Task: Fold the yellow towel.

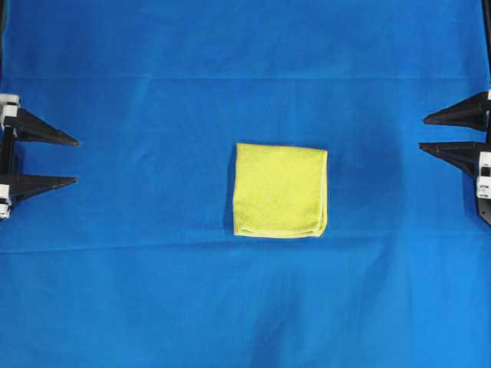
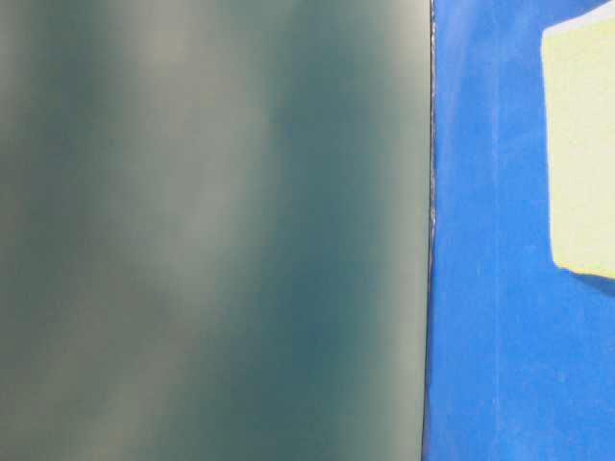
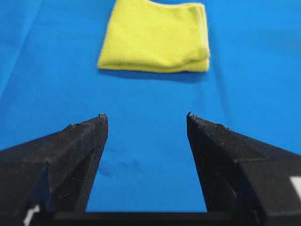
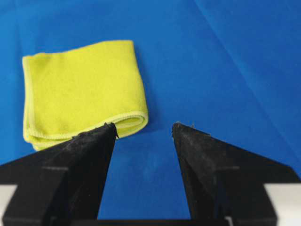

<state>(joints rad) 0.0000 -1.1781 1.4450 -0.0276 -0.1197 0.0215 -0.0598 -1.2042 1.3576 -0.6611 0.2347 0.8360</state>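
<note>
I see a bright blue cloth table cover (image 1: 153,291) filling my overhead view, faint creases running from nine to three o'clock. At table level, a blurred grey-green flat panel (image 2: 211,230) blocks my left side.

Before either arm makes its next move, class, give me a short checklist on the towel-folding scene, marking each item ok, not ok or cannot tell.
1. Yellow towel lies folded in layers: ok.
2. Left gripper fingers apart, empty: ok.
3. Right gripper fingers apart, empty: ok.
4. Both grippers apart from the towel: ok.
5. Blue cloth under the towel lies flat: ok, only faintly creased.
6. Folded edges line up exactly: cannot tell.
</note>
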